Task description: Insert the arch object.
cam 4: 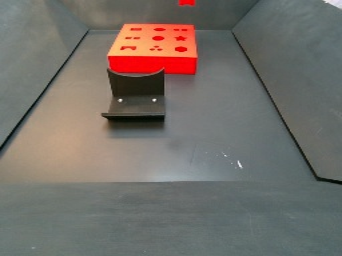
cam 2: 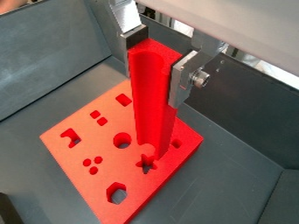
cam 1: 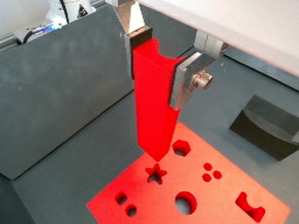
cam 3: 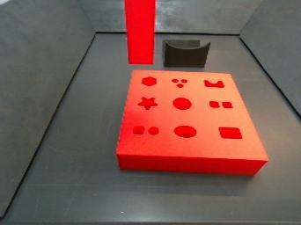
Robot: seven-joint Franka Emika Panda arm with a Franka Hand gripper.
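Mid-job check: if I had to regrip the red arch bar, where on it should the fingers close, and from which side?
Keep it as now: the gripper clamps the upper end of the arch object from above, fingers on its flat long sides. The bar hangs upright over the red board, leaving the lower end free for insertion.

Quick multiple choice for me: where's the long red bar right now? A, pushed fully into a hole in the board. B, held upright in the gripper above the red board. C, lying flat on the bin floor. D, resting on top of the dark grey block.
B: in both wrist views the gripper clamps the arch object upright, its lower end hanging over the red board, near the star-shaped hole.
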